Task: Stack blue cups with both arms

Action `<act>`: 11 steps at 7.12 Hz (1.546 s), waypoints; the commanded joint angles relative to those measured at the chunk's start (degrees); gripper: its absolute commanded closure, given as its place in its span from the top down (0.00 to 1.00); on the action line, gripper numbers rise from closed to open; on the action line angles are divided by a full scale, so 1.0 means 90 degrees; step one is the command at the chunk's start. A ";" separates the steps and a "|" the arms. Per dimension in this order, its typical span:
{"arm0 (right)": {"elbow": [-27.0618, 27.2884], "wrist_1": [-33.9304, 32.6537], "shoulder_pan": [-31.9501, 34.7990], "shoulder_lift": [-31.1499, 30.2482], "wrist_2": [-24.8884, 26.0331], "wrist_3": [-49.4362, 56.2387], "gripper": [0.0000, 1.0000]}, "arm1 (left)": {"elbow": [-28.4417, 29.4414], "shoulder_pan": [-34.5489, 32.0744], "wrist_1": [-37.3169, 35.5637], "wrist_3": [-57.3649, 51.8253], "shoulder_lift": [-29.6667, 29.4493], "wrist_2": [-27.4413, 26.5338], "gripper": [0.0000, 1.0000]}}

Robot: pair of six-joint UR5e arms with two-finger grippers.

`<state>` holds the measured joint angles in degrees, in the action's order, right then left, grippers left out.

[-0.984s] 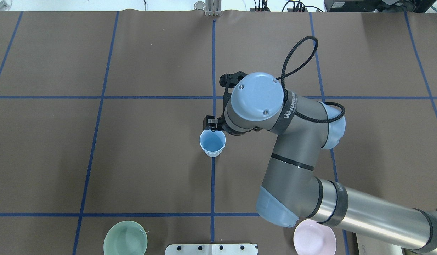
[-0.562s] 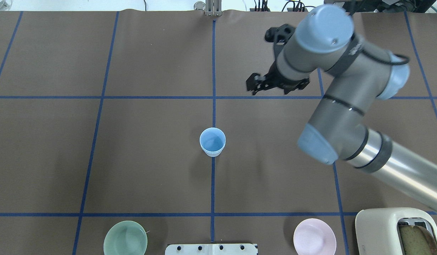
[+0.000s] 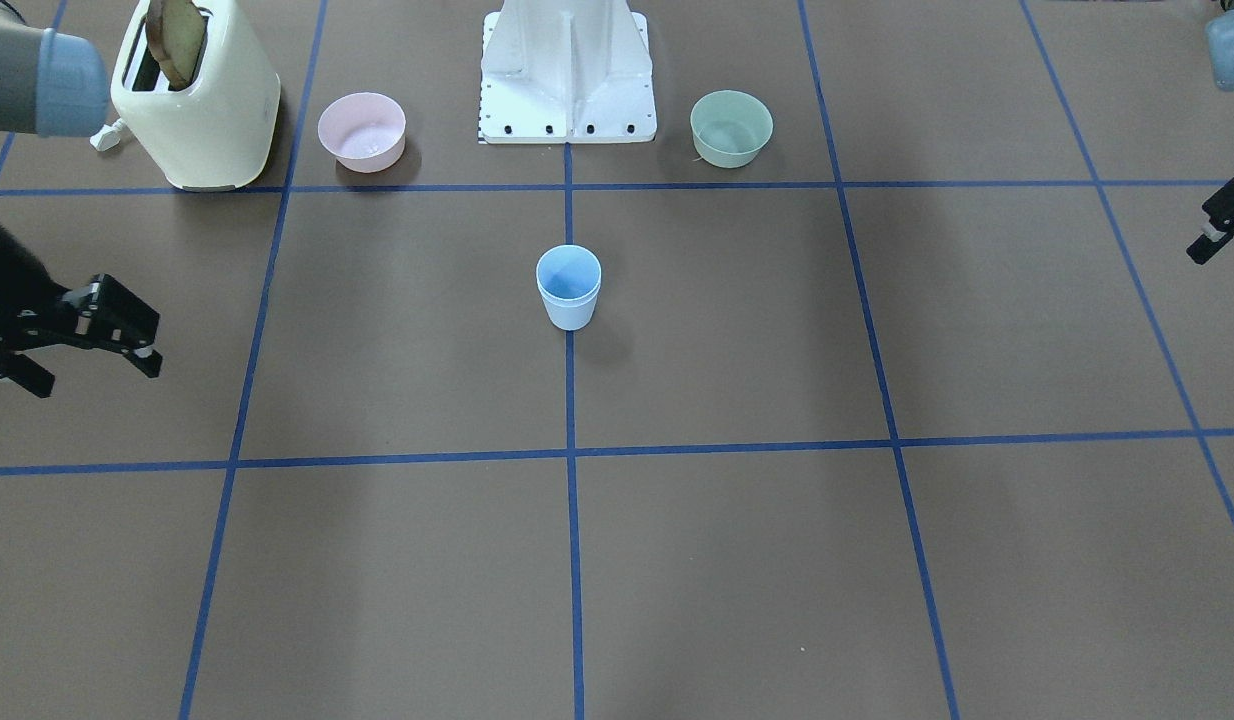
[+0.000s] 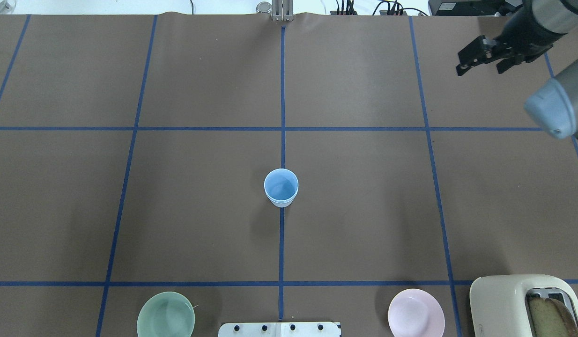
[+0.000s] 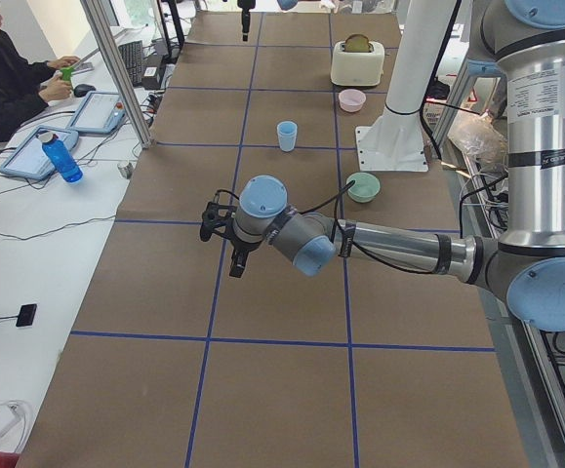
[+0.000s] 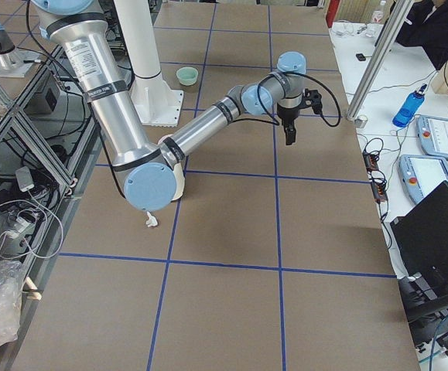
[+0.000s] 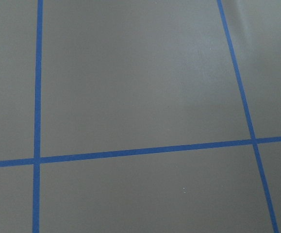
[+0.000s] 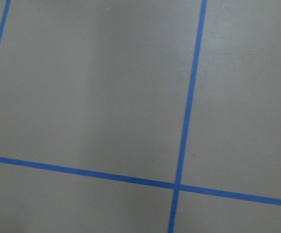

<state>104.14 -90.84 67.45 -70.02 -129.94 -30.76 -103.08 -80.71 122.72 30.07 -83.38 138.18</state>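
Observation:
The two blue cups (image 4: 281,187) stand nested as one upright stack on the blue centre line of the brown table; they also show in the front view (image 3: 569,287) and the left side view (image 5: 287,136). My right gripper (image 4: 479,70) is open and empty, far back on the right, well away from the stack; in the front view (image 3: 92,370) it is at the left edge. My left gripper (image 3: 1202,250) is cut by the front view's right edge; in the left side view (image 5: 225,249) it looks open and empty. Both wrist views show only bare mat.
A cream toaster (image 4: 514,304) holding bread stands at the near right, with a pink bowl (image 4: 415,312) beside it. A mint-green bowl (image 4: 166,314) sits near left. The white pedestal base (image 3: 569,70) is between the bowls. An operator (image 5: 9,78) sits at a side desk.
My right arm has swung away from beside the cup stack to the far back right, open and empty. The toaster and pink bowl are now uncovered. The stack has not moved.

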 commanded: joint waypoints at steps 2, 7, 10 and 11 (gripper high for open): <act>-0.0096 -0.0023 0.1262 -0.1114 -0.0249 0.2094 1.00 | 0.0047 -0.0299 -0.0002 -0.0020 0.0114 0.0504 0.98; -0.0048 0.0191 0.2027 -0.1858 -0.0250 0.2891 1.00 | 0.0038 -0.0435 0.0750 -0.0118 0.0710 0.0671 0.98; 0.0021 0.0182 0.2037 -0.1732 -0.0210 0.2881 1.00 | 0.0018 -0.0788 0.0721 -0.0118 0.0710 0.1053 0.98; 0.0001 0.0182 0.2037 -0.1780 -0.0211 0.2881 1.00 | 0.0037 -0.0788 0.0720 -0.0118 0.0700 0.1053 0.98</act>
<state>104.32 -89.20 85.77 -85.84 -131.87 -4.99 -102.86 -87.55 129.28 29.01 -77.02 147.34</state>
